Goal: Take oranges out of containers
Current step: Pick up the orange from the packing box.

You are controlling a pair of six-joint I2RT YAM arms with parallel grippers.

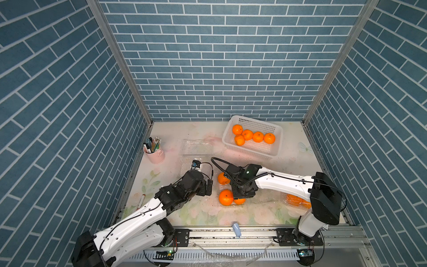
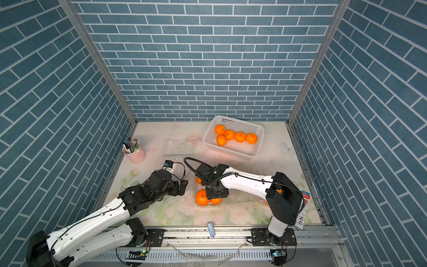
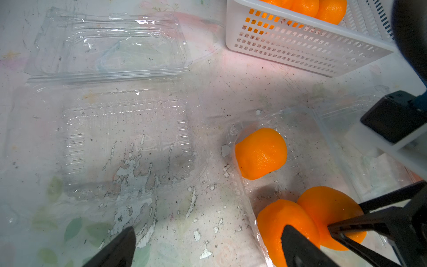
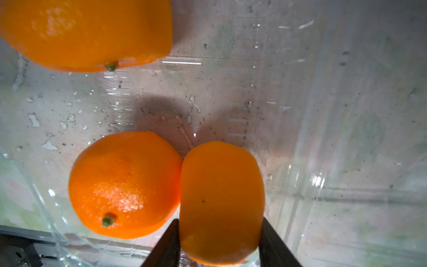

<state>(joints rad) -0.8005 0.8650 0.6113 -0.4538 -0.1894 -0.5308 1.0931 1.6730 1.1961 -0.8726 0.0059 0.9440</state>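
**Right claw** point(image 4: 220, 220): closed on one small round bright-orange fruit, the held orange point(image 4: 221, 196), with a black finger against each side. The fruit is inside the middle container point(image 1: 218, 191), a clear thin plastic clamshell box near the centre of the surface, at its near right corner.

**Middle container, other contents:** two more oranges. One point(image 1: 226, 197) touches the held orange on its left. One point(image 1: 223, 178) is at the far end, apart from the pair.

**Left claw** point(image 3: 209, 231): jaws spread wide and holding nothing, raised over the surface just left of the middle container.

**Empty container** point(image 1: 196, 148): a clear clamshell with its lid laid open and no fruit inside, just beyond the left claw, left of the basket.

**Third container** point(image 1: 284, 199): a clear clamshell at the near right, mostly hidden under the right arm. Orange fruit point(image 1: 297, 200) shows through it, but the count cannot be told.

**White perforated plastic basket** point(image 1: 256, 123): at the far right, holding five oranges point(image 1: 258, 136) clustered toward its far side.

**Pink cup of pens** point(image 1: 155, 155): at the far left, against the wall.

**Red-tipped marker** point(image 1: 141, 200): lying at the near left edge.

**Small pale-blue object** point(image 1: 236, 228): on the near rail, at the centre.

**Surface** point(image 1: 184, 215): a worn floral-print sheet with flaked patches.
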